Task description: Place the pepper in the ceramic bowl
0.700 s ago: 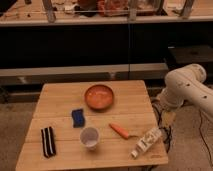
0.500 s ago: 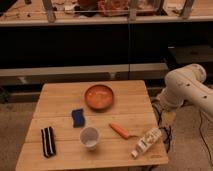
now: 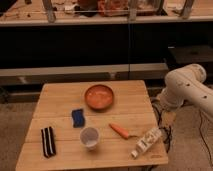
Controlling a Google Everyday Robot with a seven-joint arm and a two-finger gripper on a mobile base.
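Observation:
The pepper (image 3: 120, 130) is a small slim orange-red vegetable lying on the wooden table (image 3: 57, 102), right of centre toward the front. The ceramic bowl (image 3: 99, 96) is round, shallow and orange-brown. It stands empty behind the pepper, near the middle of the table. My white arm (image 3: 186, 90) hangs at the table's right side. The gripper (image 3: 165, 118) is well above table height beside the right edge, to the right of the pepper and apart from it, holding nothing that I can see.
A white bottle (image 3: 147, 142) lies at the front right corner, close to the pepper. A small white cup (image 3: 89, 137) stands at the front centre. A blue sponge (image 3: 78, 117) and a black striped object (image 3: 48, 141) lie to the left. Dark shelving stands behind the table.

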